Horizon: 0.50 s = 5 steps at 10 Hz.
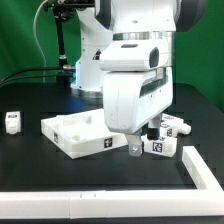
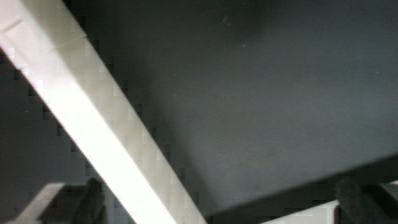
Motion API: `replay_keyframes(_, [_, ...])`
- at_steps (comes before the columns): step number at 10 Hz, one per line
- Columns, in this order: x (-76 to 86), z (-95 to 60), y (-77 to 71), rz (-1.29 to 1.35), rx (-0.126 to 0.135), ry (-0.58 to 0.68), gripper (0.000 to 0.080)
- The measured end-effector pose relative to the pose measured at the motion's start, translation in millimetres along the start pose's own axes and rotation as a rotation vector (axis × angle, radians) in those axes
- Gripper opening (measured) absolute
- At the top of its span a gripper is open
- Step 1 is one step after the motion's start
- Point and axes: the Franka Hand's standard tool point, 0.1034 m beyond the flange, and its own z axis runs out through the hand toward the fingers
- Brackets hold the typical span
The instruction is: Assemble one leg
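Several small white legs with black-and-white tags show in the exterior view. One leg (image 1: 12, 122) lies alone at the far left. A cluster of legs (image 1: 172, 126) stands to the right of the arm, and one more leg (image 1: 155, 146) lies behind my gripper. My gripper (image 1: 133, 150) is low over the table, in front and to the right of the white square panel (image 1: 72, 135). In the wrist view my gripper (image 2: 214, 208) is open, its fingers (image 2: 61, 202) wide apart. A white straight edge (image 2: 98, 110) runs slantwise between them, close to one finger. No leg shows in the wrist view.
A white raised strip (image 1: 100, 205) runs along the table's front, and another strip (image 1: 200, 168) runs at the exterior view's right. The arm's body hides part of the table behind the panel. The tabletop (image 2: 267, 90) is dark.
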Motion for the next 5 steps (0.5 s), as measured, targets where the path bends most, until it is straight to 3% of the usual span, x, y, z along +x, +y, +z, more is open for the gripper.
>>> replay_keyframes(5, [0.0,0.0,-0.1,0.001,0.0,0.0,0.0649])
